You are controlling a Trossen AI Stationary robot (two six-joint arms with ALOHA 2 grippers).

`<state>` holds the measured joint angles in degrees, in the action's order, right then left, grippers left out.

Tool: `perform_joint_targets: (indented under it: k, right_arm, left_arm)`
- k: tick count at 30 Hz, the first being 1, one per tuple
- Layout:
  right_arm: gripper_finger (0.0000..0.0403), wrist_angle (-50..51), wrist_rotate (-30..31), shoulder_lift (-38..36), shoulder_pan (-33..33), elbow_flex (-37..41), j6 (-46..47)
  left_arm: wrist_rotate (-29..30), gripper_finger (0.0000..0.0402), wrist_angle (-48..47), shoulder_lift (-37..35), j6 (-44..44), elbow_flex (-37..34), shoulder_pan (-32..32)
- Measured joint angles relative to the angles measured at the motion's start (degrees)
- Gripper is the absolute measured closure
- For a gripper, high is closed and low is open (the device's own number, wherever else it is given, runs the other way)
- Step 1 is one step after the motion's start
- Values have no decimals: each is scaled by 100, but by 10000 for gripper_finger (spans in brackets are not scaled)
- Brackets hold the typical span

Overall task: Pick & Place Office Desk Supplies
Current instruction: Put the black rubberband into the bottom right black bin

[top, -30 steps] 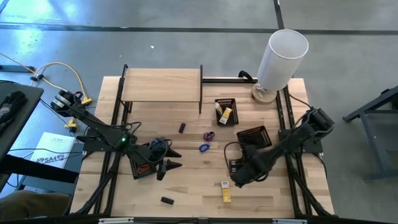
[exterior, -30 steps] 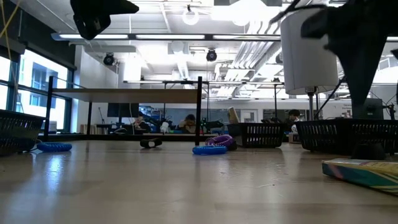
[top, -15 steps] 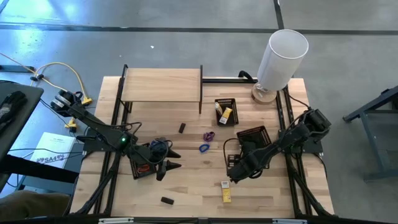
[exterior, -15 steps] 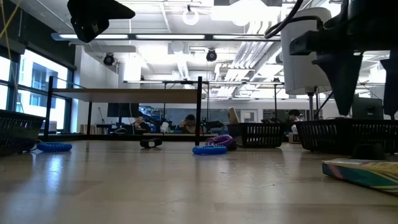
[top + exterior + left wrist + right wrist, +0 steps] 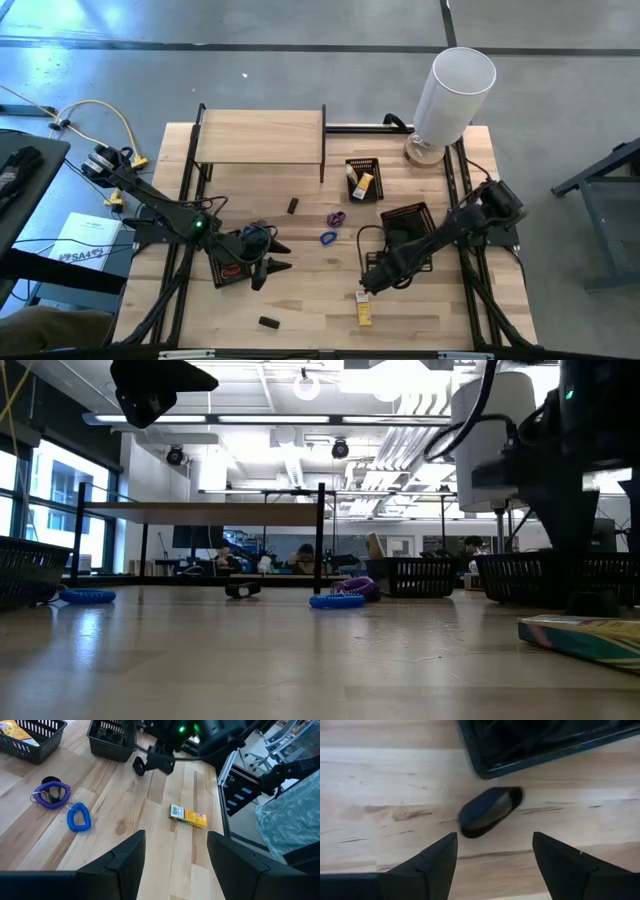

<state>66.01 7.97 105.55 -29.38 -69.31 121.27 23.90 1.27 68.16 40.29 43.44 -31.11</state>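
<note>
- Just ahead of the right gripper [image 5: 366, 287], in the gap between its two spread fingers, we see a small black block [image 5: 489, 811] lying on the table [image 5: 310, 300]; the fingers stand wide apart and hold nothing.
- Just past that block from the gripper sits the corner of a black mesh tray [image 5: 530, 745], close to the block but not touching it as far as we can tell.
- Just beside the right gripper, on its near side toward the table's front edge, lies a yellow packet [image 5: 363, 308], flat on the wood.
- Off to the gripper's left, well apart, we see a blue loop [image 5: 327, 238] and a purple loop [image 5: 336, 217] near each other at mid-table.
- Farther that way lies a second black block [image 5: 293, 205], and another black block [image 5: 267, 322] rests near the front edge.
- Beyond the near tray stands a smaller tray [image 5: 362, 180] with a yellow packet inside it.
- The left gripper [image 5: 275, 255] waits over the left part of the table, its fingers parted and empty.
- Ahead of the left gripper, in its wrist view, we see the two loops to one side and the yellow packet farther on, with the right arm beyond.
- A tall white cylinder [image 5: 450, 95] stands at the far right corner.
</note>
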Motion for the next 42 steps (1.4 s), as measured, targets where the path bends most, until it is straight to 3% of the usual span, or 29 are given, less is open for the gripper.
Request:
perform_joint_targets:
  k: [15,25,42]
  right_arm:
    - [156,15,-6,524,102,0,-303]
    - [156,20,357,621,192,-2,-711]
    - [160,-134,353,726,248,-14,-1007]
  left_arm:
    - [-44,195,-45,-2,-2,0,0]
    - [-128,195,-74,-2,-2,0,2]
    - [-133,195,-85,-2,-2,0,2]
